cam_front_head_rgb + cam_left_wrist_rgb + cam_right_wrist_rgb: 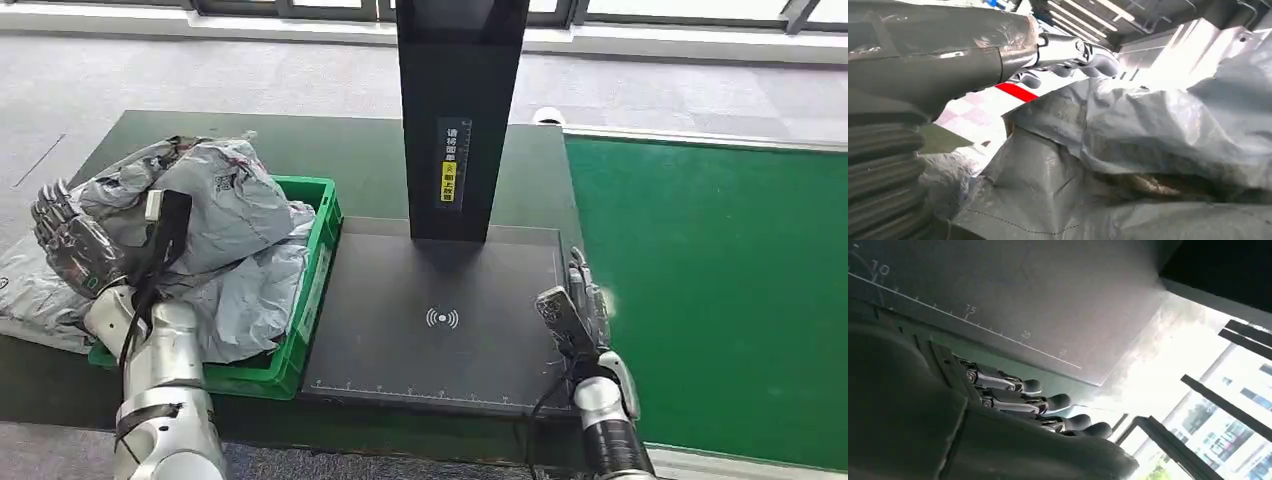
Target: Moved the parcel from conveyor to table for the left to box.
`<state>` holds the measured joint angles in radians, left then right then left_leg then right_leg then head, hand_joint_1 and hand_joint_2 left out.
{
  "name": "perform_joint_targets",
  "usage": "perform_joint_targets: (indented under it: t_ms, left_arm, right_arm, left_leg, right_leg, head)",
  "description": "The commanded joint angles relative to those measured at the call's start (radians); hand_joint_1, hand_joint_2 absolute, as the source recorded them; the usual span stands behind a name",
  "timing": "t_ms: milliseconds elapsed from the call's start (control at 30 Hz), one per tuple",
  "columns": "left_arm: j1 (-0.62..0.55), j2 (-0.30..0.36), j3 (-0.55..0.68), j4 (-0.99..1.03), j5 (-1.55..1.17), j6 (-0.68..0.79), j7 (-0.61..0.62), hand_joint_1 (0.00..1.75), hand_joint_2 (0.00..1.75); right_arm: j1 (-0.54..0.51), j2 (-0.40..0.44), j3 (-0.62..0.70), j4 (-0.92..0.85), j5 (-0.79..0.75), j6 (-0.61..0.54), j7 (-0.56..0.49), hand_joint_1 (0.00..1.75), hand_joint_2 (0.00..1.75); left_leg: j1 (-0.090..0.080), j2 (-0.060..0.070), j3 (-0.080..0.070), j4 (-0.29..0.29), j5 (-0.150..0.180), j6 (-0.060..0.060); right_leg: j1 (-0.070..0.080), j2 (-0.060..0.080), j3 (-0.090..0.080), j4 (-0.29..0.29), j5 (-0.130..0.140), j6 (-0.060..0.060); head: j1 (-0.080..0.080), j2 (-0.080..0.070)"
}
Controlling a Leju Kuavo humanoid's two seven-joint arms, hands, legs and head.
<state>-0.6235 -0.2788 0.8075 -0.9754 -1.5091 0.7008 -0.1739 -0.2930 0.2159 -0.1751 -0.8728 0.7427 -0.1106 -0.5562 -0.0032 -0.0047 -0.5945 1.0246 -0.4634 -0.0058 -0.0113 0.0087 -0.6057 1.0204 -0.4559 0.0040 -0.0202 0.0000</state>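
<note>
Dark green desk (380, 160) by a window wall, grey carpet beyond, green conveyor belt (720, 290) on the right. Left robot hand (70, 240) is against the outer side of a grey poly-mailer parcel (215, 195), fingers spread, no closed grip that I can see. That parcel sits on top of the heap in the green crate (315, 270), more mailers under and beside it. Right robot hand (578, 312) is flat and empty, fingers extended, at the edge of the black scanner pad (430, 320), near the belt. Scanner post (460, 120) stands behind the pad. My read: boxing step nearly done; push the top parcel inward so it settles inside the crate rim, don't snag the film
</note>
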Motion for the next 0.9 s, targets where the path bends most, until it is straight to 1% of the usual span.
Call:
perform_joint_targets:
  t_ms: [33,67,267,300,333,367,400,467,500,533,567,600,667,733,800,900]
  left_arm:
    - [0.006,0.035,-0.068,0.068,0.042,-0.003,-0.019,0.0,1.75]
    - [0.006,0.035,-0.068,0.068,0.042,-0.003,-0.019,0.0,1.75]
    - [0.006,0.035,-0.068,0.068,0.042,-0.003,-0.019,0.0,1.75]
    - [0.006,0.035,-0.068,0.068,0.042,-0.003,-0.019,0.0,1.75]
    - [0.008,0.032,-0.059,0.065,0.052,-0.003,-0.033,0.0,0.0]
    - [0.007,0.024,-0.04,0.054,0.062,-0.003,-0.054,0.0,0.0]
    - [-0.002,0.002,0.026,0.021,0.09,-0.003,-0.108,0.0,0.0]
    - [-0.018,-0.022,0.107,-0.013,0.124,-0.003,-0.193,0.0,0.0]
    - [-0.062,-0.06,0.26,-0.045,0.186,-0.003,-0.352,0.0,0.0]
    - [-0.091,-0.07,0.345,-0.048,0.234,-0.003,-0.441,0.0,0.0]
    - [-0.111,-0.07,0.402,-0.034,0.279,-0.003,-0.515,0.0,0.0]
    - [-0.081,-0.07,0.324,-0.096,0.431,-0.003,-0.524,0.0,0.0]
    - [-0.039,-0.07,0.23,-0.145,0.578,-0.003,-0.524,0.0,0.0]
    - [0.031,-0.07,0.088,-0.255,0.78,-0.003,-0.524,0.0,0.0]
    - [0.031,-0.07,0.088,-0.255,0.78,-0.003,-0.524,0.0,0.0]
    - [0.1,-0.07,-0.037,-0.371,0.939,-0.003,-0.524,0.0,0.0]
  right_arm:
    - [-0.015,-0.008,-0.057,0.029,0.003,0.014,0.003,0.0,0.0]
    - [-0.015,-0.008,-0.057,0.029,0.003,0.014,0.003,0.0,0.0]
    - [-0.015,-0.008,-0.057,0.029,0.003,0.014,0.003,0.0,0.0]
    - [-0.015,-0.008,-0.057,0.029,0.003,0.014,0.003,0.0,0.0]
    - [-0.02,-0.008,-0.058,0.035,0.002,0.015,0.003,0.0,0.0]
    - [-0.022,-0.008,-0.059,0.04,0.001,0.015,0.004,0.0,0.0]
    - [-0.025,-0.009,-0.057,0.047,0.001,0.016,0.003,0.0,0.0]
    - [-0.031,-0.008,-0.056,0.057,0.001,0.014,0.003,0.0,0.0]
    - [-0.04,-0.008,-0.055,0.072,0.002,0.011,0.004,0.0,0.0]
    - [-0.044,-0.007,-0.054,0.08,0.001,0.01,0.004,0.0,0.0]
    - [-0.048,-0.007,-0.054,0.087,0.001,0.007,0.004,0.0,0.0]
    - [-0.053,-0.006,-0.053,0.098,0.002,0.003,0.005,0.0,0.0]
    - [-0.056,-0.007,-0.056,0.109,0.0,-0.006,0.002,0.0,0.0]
    - [-0.054,-0.009,-0.059,0.118,-0.006,-0.013,-0.004,0.0,0.0]
    - [-0.054,-0.009,-0.059,0.118,-0.006,-0.013,-0.004,0.0,0.0]
    - [-0.048,-0.01,-0.063,0.121,-0.014,-0.018,-0.012,0.0,0.0]
  left_leg:
    - [0.001,0.0,0.003,-0.003,0.001,-0.001]
    - [0.0,0.0,0.0,-0.001,0.0,0.0]
    - [0.0,0.0,0.001,-0.001,0.0,0.0]
    - [0.001,0.0,0.003,-0.004,0.001,-0.001]
    - [0.001,0.0,0.002,-0.002,0.001,-0.001]
    - [0.001,0.0,0.002,-0.002,0.001,-0.001]
    - [0.0,0.0,0.002,-0.002,0.001,-0.001]
    - [0.001,0.001,0.001,-0.001,0.0,-0.001]
    - [0.001,0.001,0.0,0.0,0.0,0.0]
    - [0.001,0.002,0.0,0.0,0.0,-0.001]
    - [0.001,0.002,0.0,0.0,0.0,0.0]
    - [0.001,0.003,0.001,0.0,0.0,-0.001]
    - [0.001,0.002,0.0,0.0,0.0,-0.001]
    - [0.001,0.002,0.0,0.0,0.0,0.0]
    - [0.001,0.003,0.002,-0.001,-0.001,-0.001]
    - [0.001,0.0,-0.001,0.0,0.0,-0.001]
  right_leg:
    - [0.001,-0.001,0.003,-0.003,0.001,0.0]
    - [0.0,-0.001,0.001,-0.001,0.0,0.0]
    - [0.0,-0.001,0.001,-0.001,0.0,0.0]
    - [0.001,-0.002,0.004,-0.004,0.001,-0.001]
    - [0.001,-0.002,0.003,-0.003,0.001,0.0]
    - [0.001,-0.001,0.002,-0.002,0.001,0.0]
    - [0.001,-0.001,0.003,-0.003,0.001,0.0]
    - [0.001,0.0,0.001,-0.002,0.001,0.0]
    - [0.001,0.0,0.001,-0.001,0.0,0.0]
    - [0.001,0.001,0.001,-0.001,0.001,0.0]
    - [0.001,0.001,0.0,0.0,0.001,0.0]
    - [0.001,0.001,0.001,-0.001,0.001,0.0]
    - [0.001,0.001,0.001,-0.001,0.001,0.0]
    - [0.001,0.001,0.0,-0.001,0.001,0.0]
    - [0.001,0.002,0.002,-0.002,0.001,0.0]
    - [0.001,-0.001,0.0,-0.001,0.0,0.0]
  head:
    - [0.0,0.0]
    - [0.0,0.0]
    - [0.0,0.0]
    - [0.0,0.0]
    - [0.0,0.0]
    - [0.0,0.0]
    - [0.0,0.0]
    - [0.0,0.0]
    - [0.0,0.0]
    - [0.0,0.0]
    - [0.0,0.0]
    - [0.0,0.0]
    - [0.0,0.0]
    - [0.0,0.0]
    - [0.0,0.0]
    - [0.0,0.0]
